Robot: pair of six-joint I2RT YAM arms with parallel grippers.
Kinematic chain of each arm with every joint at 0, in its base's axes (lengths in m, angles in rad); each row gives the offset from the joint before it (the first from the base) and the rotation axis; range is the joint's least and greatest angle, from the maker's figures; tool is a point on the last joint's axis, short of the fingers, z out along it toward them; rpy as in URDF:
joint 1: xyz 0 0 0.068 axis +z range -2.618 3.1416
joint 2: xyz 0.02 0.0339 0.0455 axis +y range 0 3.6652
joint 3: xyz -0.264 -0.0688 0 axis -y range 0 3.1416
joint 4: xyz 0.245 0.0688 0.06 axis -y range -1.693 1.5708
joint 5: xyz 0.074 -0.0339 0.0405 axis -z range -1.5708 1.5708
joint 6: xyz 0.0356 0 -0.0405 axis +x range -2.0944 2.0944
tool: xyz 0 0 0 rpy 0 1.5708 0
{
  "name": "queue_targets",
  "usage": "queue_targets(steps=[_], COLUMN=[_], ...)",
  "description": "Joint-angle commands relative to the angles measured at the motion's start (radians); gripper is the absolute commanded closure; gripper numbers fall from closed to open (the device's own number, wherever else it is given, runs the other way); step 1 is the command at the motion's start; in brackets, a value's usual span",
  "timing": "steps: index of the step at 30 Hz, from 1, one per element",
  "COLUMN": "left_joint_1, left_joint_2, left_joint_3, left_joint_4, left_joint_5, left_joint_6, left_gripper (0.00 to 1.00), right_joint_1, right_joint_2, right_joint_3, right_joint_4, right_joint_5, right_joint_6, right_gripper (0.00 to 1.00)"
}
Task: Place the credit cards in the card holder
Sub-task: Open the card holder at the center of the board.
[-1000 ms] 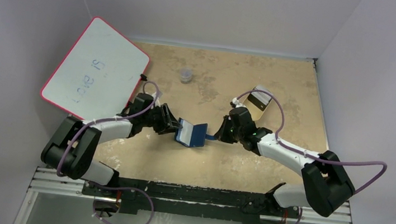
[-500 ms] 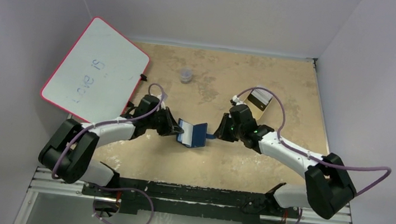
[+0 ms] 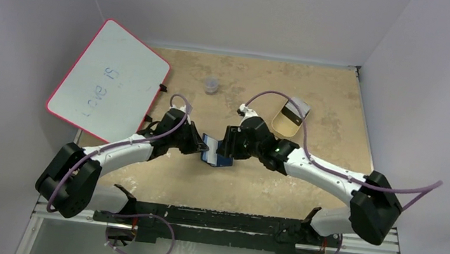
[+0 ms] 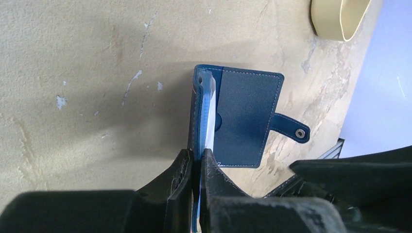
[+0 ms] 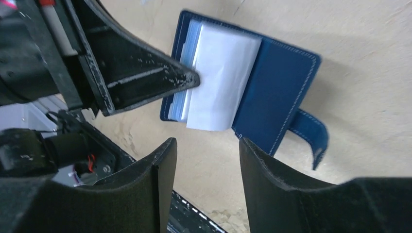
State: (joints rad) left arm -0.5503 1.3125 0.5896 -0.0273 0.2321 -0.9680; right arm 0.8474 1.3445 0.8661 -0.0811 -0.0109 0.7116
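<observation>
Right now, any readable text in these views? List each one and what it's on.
"Love is": faint handwriting on the whiteboard, running sideways in the top view.
White card: its visible face is blank.
Card holder: no brand, label or number shows on it.
Nothing else carries text.
</observation>
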Motion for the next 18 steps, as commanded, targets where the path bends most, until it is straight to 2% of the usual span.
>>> queue_targets(steps=[1,6,9,12,16,18], left_joint_1=[-0.007,-0.011,-0.01,-0.01,-0.01,-0.01], left_joint_2=[-0.031,-0.038,-0.044,-0.07,-0.078,-0.07], left_joint_3=[0.008,-0.016,-0.023,-0.044,-0.05,-0.051], left_joint_4=[0.018,0.04,0.043,0.067,0.079,0.08], left_joint_5=[-0.031,-0.023,-0.011,-0.005,-0.004,-0.006], left_joint_6=[-0.014,-0.029,-0.028,-0.042,-0.043,-0.036], left_gripper=[0.96,0.89,0.82,0.8,0.81,0.89], right_joint_1=[0.041,0.044,0.044,0.042,0.035,0.03], right_joint_2=[0.052,0.104,0.152,0.172,0.189,0.203], right_joint_3=[0.041,0.026,0.032,0.01,-0.01,-0.018], right_joint_4=[0.059,0.136,0.129,0.121,0.129,0.142], right_joint_5=[0.007,-0.017,-0.012,-0.016,0.017,0.016], right_joint_6=[0.02,0.005,0.005,0.041,0.042,0.037], right_gripper=[0.47,0.45,0.44,0.47,0.53,0.56])
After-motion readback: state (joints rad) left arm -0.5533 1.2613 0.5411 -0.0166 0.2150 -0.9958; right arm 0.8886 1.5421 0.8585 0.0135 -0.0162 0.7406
